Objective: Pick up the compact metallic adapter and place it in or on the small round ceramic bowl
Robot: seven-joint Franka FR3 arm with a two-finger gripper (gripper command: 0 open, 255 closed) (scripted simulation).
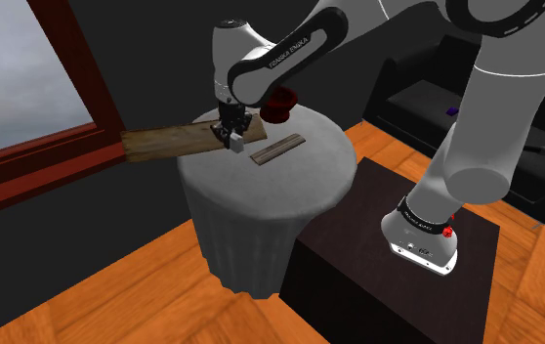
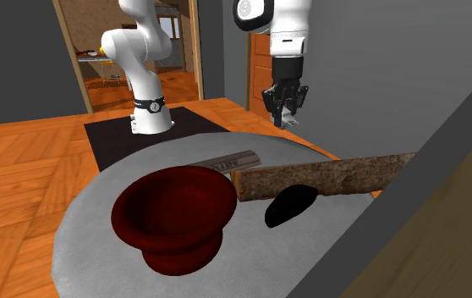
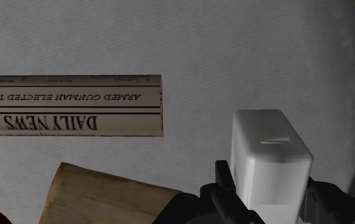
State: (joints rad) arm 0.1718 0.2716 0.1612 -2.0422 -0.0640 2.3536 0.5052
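Pinching the pale, boxy adapter between the two fingers of the claw, raised over the grey table near the plank and the newspaper, apart from the dark red bowl. Probably light, stiff and smooth-sided, so apt to slip or twist; best gripped squarely across two flat opposite faces near the middle. Likely sturdy enough for a plain set-down, yet better lowered than dropped against a possibly brittle rim.

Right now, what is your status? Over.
Gripper shut on white adapter. Adapter above the table, not yet in dark red bowl. Newspaper and wooden log lie between.
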